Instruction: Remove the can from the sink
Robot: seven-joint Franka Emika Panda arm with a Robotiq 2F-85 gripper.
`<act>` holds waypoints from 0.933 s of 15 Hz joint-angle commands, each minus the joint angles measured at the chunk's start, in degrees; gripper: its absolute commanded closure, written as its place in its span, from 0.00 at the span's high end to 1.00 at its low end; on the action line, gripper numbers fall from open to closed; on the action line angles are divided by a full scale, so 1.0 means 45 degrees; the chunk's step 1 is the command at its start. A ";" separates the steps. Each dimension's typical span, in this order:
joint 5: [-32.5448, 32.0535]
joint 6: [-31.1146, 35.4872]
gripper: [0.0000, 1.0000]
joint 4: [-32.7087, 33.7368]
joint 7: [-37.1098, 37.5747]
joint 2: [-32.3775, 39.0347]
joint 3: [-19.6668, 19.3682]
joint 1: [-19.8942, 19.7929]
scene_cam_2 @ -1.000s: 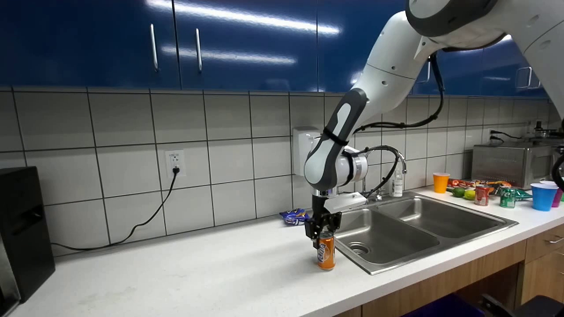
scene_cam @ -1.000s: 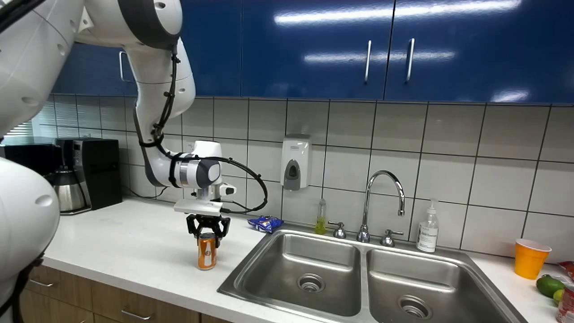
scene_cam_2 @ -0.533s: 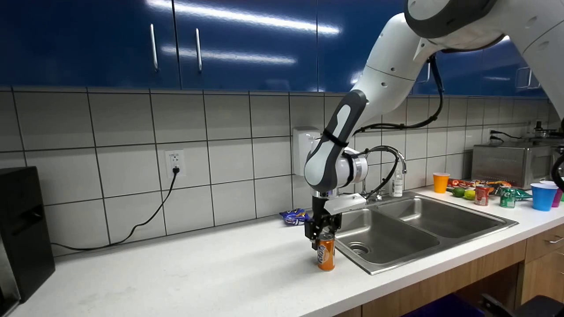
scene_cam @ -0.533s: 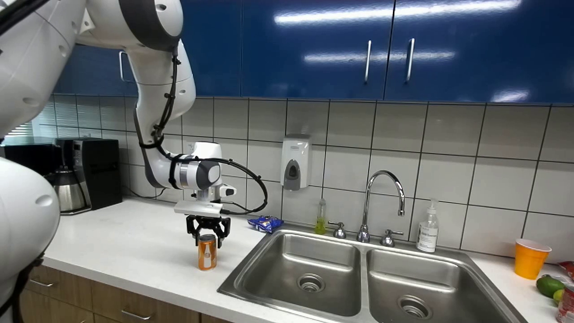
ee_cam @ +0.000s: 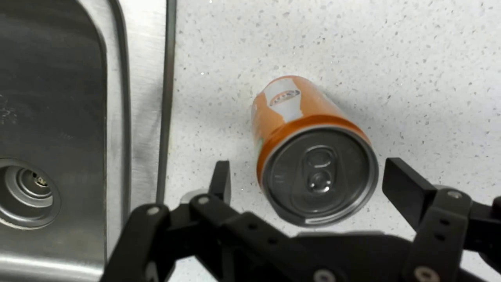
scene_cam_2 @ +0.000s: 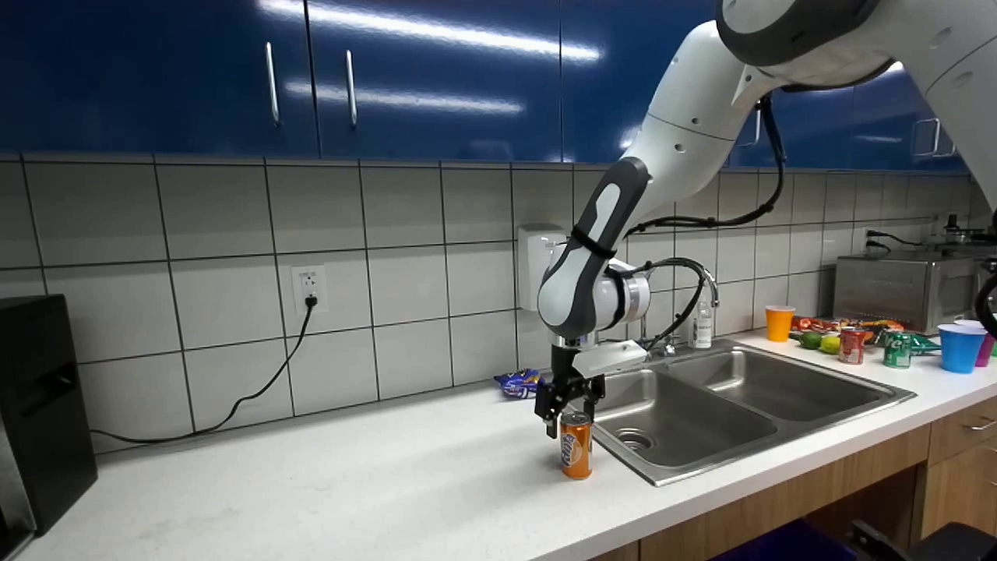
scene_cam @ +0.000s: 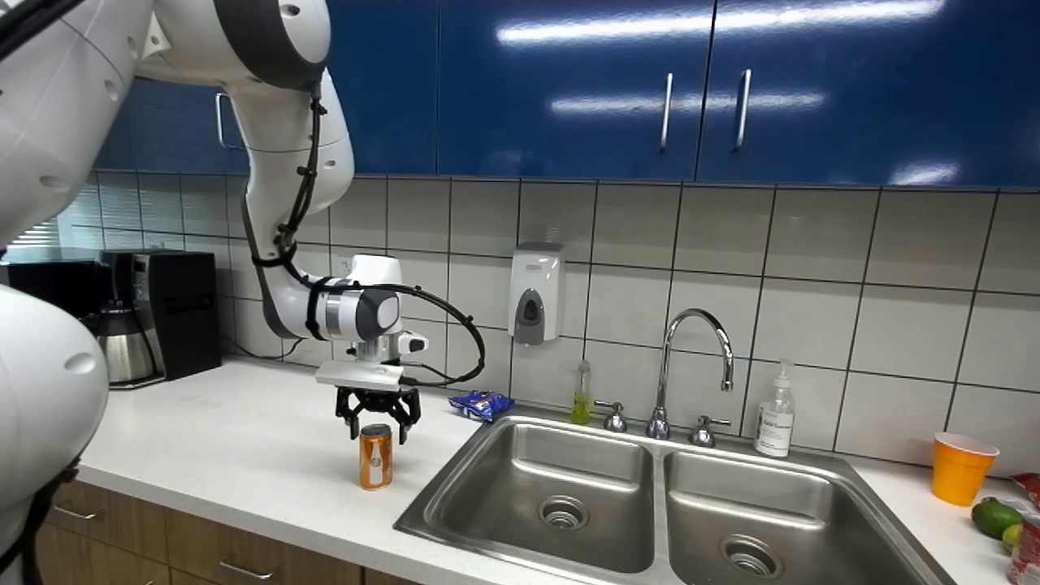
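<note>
On the white counter, beside the sink, an orange can [scene_cam: 375, 457] stands upright with a silver-grey top. My gripper [scene_cam: 379, 435] is just above it, with its jaws spread wide to either side of the can's top. From the wrist view, bare counter shows between the can [ee_cam: 319, 172] and both fingers [ee_cam: 407, 188], though the gap on one side is narrow. The stainless double-basin sink [scene_cam: 660, 496] contains no can that I can see. In an exterior view the can [scene_cam_2: 576, 448] sits close to the sink rim [scene_cam_2: 662, 477].
A blue snack packet [scene_cam: 480, 405] lies behind, near the wall. The chrome faucet [scene_cam: 662, 374] rises at the sink's back, with a soap bottle [scene_cam: 775, 416] beside it. Past the sink are an orange cup [scene_cam_2: 779, 323], a red can [scene_cam_2: 852, 345] and a green can [scene_cam_2: 897, 351].
The jaws have spread apart and let go of the can, which stays standing on the counter. The arm has hardly moved.
</note>
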 commanded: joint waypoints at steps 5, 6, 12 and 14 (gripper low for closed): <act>-0.0195 -0.0478 1.00 -0.0753 0.0245 -0.1632 0.0092 0.0228; -0.0233 -0.0590 1.00 -0.0832 0.0262 -0.1854 0.0089 0.0275; -0.0055 -0.1197 1.00 -0.1324 0.0155 -0.2945 0.0247 0.0278; -0.0121 -0.1485 1.00 -0.1432 0.0165 -0.3271 0.0250 0.0298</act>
